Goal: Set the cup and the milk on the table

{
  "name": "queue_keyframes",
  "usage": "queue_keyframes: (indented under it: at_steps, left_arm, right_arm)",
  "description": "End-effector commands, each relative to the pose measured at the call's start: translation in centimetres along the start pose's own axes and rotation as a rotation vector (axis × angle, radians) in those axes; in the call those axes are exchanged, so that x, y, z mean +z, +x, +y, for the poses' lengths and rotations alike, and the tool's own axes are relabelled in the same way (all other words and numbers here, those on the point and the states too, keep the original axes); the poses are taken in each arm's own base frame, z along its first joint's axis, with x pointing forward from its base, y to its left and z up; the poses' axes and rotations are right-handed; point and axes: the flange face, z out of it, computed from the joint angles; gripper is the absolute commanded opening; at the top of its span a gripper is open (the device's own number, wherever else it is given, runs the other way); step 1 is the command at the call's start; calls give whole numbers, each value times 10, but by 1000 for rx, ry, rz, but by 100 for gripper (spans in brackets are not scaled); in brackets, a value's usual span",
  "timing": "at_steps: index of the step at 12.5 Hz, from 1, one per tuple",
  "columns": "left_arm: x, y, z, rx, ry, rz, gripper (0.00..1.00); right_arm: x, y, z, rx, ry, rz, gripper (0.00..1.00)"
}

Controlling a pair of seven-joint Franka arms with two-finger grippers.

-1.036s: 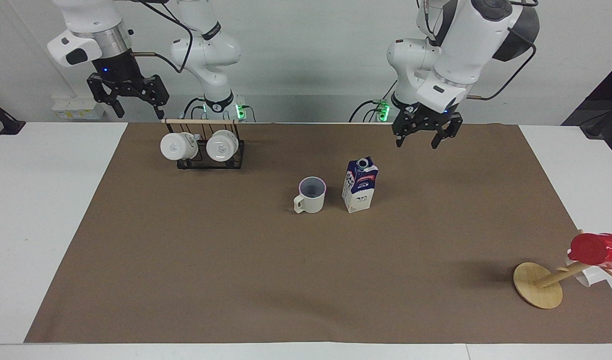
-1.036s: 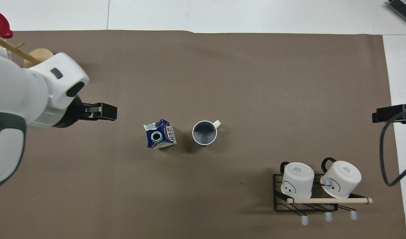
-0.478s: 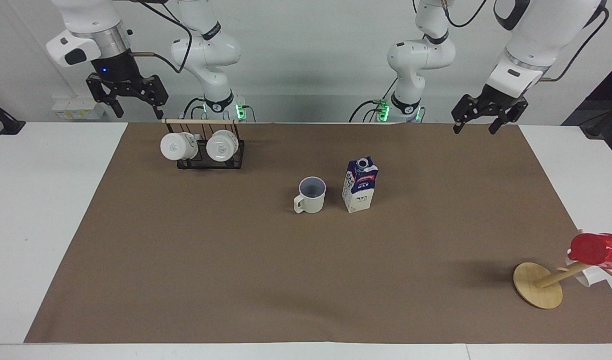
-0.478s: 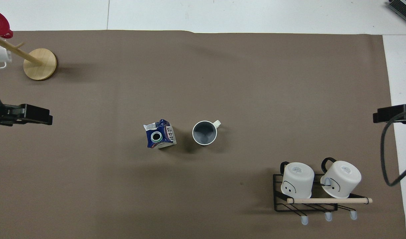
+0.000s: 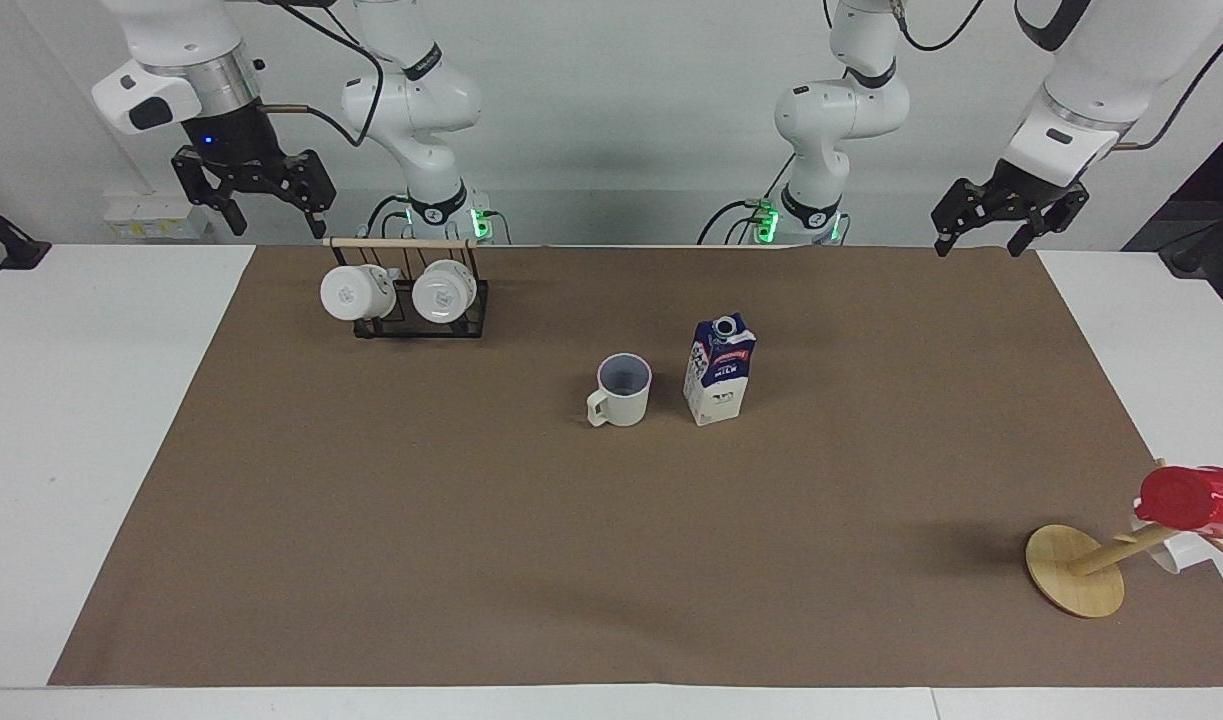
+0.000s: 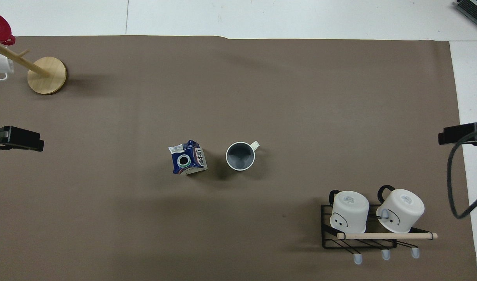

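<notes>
Cup [image 5: 622,389] and milk [image 5: 719,369] apart from end effectors.

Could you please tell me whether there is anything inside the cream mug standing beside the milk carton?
The cup looks empty: its grey inside shows down to the bottom.

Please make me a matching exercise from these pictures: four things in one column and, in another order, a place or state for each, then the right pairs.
Things
1. cream-beige ceramic mug with a loop handle
2. dark blue and white gable-top milk carton
3. two white mugs with grey marks
4. glossy red cup

Places or states
A. hung on the tilted wooden stand with a round base
B. upright, open end up, handle pointing toward the right arm's side
C. lying in the black wire rack
D. upright beside the mug, toward the left arm's end

Pairs: 1-B, 2-D, 3-C, 4-A
</notes>
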Motion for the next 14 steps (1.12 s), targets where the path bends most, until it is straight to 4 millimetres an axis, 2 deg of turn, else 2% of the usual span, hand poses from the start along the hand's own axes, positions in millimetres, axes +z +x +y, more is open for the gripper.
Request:
queue_keyframes:
  at_steps: [1,6,8,10,14]
  left_arm:
    - [-8,-3,-6,28,17,-7,100]
    - [-10,-5,-5,43,16,-11,100]
    - [-10,-5,-13,69,15,-11,100]
    - [-10,-7,-33,83,10,-10,100]
    - [-11,-6,-32,82,9,-5,100]
  right_arm:
    - [0,-6,6,-14,-14,-6,100]
    - [1,-7,6,-9,-15,-11,100]
    - [1,-7,6,-9,-14,-9,100]
    - [1,-7,6,-9,-14,-9,100]
    - [1,-7,7,-11,-15,-13,100]
